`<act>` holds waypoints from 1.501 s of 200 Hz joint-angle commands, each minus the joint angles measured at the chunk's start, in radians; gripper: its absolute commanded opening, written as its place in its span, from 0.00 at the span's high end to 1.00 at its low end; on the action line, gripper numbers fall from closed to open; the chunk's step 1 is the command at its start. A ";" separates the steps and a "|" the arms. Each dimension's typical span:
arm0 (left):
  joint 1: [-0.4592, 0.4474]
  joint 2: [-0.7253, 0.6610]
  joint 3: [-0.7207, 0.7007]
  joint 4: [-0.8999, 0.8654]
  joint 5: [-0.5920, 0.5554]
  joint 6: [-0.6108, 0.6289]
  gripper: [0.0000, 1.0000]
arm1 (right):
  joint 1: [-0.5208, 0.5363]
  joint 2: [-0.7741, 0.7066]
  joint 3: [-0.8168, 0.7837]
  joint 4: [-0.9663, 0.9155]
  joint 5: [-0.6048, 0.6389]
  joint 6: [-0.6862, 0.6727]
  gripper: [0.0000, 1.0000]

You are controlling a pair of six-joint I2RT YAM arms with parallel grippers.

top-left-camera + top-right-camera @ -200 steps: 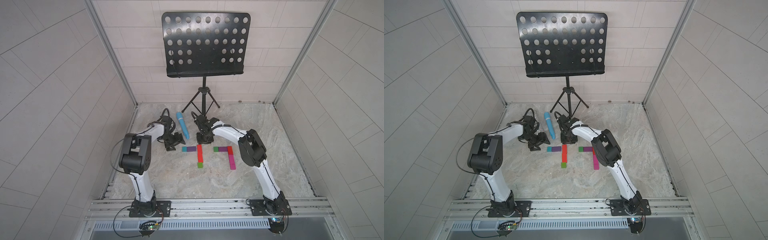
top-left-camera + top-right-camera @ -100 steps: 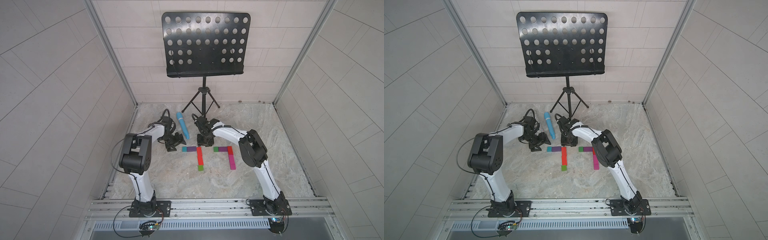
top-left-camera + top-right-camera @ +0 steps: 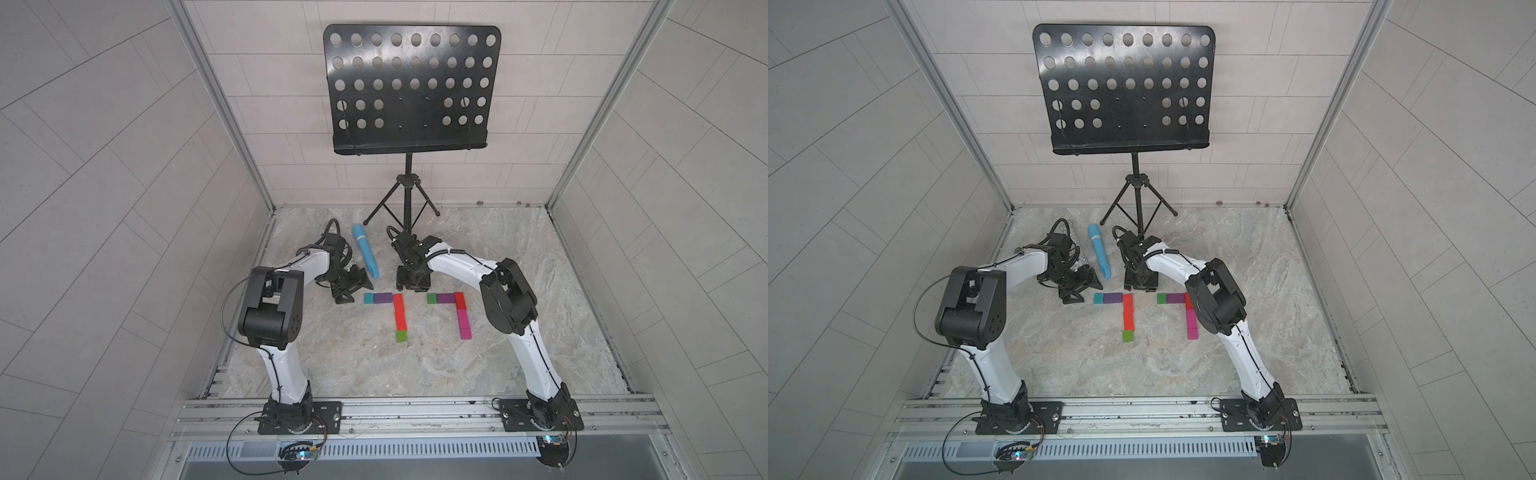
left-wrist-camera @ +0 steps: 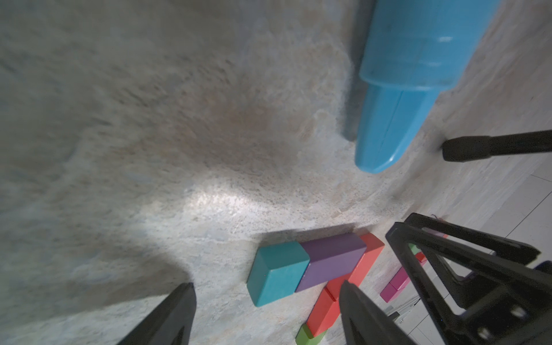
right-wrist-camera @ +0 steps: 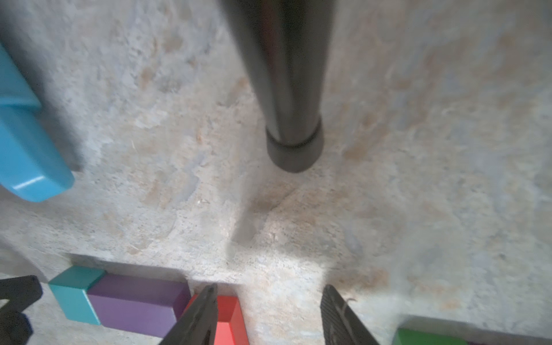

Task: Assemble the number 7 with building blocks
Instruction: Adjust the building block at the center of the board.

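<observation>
both open, empty: left pincer [image 4: 265,286], right pincer [image 5: 270,287]; microphone [image 3: 366,257], stand leg [image 5: 294,143] near blocks [image 3: 399,311].

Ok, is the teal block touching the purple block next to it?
Touching. The left wrist view shows the teal block butted flush against the end of the purple block, with no gap between them.

The building blocks [image 4: 331,260] looked matt and smooth, the blue microphone [image 4: 397,119] glossy plastic. The tabletop [image 3: 374,374] looked like rough, speckled stone; the music stand [image 3: 409,87] was black perforated metal.
</observation>
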 commanded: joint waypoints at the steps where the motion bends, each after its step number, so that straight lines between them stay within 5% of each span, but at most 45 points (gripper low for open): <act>1: -0.004 -0.015 0.006 0.006 0.015 0.003 0.18 | -0.008 -0.088 -0.045 0.022 0.030 0.020 0.49; 125: -0.022 0.019 0.043 -0.007 0.049 0.044 0.22 | 0.003 -0.161 -0.266 0.249 -0.127 0.062 0.54; 300: -0.029 0.002 0.016 0.011 0.057 0.017 0.22 | 0.022 -0.213 -0.348 0.344 -0.143 0.139 0.55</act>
